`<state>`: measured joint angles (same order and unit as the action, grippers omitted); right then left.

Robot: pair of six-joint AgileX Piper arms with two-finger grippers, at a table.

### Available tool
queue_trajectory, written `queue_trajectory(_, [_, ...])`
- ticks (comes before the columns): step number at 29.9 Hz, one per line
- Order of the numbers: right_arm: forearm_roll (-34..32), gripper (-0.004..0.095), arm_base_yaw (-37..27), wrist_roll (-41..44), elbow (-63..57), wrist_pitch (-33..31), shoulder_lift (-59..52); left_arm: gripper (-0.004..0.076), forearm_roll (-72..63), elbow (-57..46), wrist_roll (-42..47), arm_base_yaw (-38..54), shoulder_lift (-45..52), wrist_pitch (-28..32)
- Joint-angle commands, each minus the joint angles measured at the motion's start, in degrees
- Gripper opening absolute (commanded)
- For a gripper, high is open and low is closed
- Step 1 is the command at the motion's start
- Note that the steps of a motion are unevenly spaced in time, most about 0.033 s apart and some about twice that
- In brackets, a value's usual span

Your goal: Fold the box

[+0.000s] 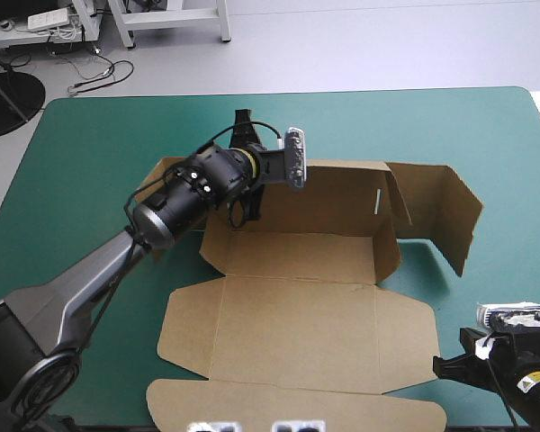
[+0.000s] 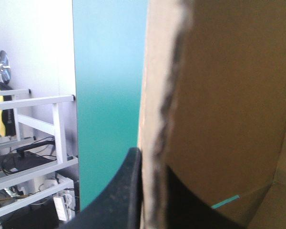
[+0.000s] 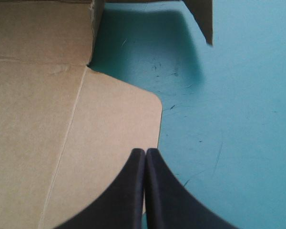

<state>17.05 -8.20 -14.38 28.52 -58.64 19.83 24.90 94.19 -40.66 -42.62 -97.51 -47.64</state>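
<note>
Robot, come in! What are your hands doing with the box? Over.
Left hand shut on box, raised wall at far left corner. Right hand shut, empty, at flap corner. Lid flat. Nothing in the way.

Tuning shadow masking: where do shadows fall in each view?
High view: a raised wall of the box shades the teal-green cover beside it. Right wrist view: a raised flap's shadow lies on the cover ahead of the right hand. Left wrist view: the board darkens beside the left hand gripping it.

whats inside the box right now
Inside the box only bare brown floor shows, nothing lying on it. The left pincer, shut on a raised wall, and its arm hide the left end.
</note>
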Motion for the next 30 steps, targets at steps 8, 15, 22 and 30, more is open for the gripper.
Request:
queue_trajectory(8, [1.04,-0.0020,0.04,4.59,4.10,9.55,2.38,-0.0010,31.02,-6.27,31.46,-10.92,3.29,1.48])
queue_trajectory(15, [1.04,-0.0020,0.04,6.37,13.72,14.44,9.72,-0.0010,45.76,-15.09,48.07,-15.86,5.60,-0.21])
queue_trajectory(22, [4.27,-0.0020,0.04,5.12,28.01,14.34,24.71,-0.0010,46.35,-17.30,52.39,-16.83,6.72,-1.63])
queue_trajectory(30, [9.63,-0.0020,0.04,0.45,46.72,7.66,43.96,-0.0010,48.38,-19.82,54.10,-17.39,6.72,-2.18])
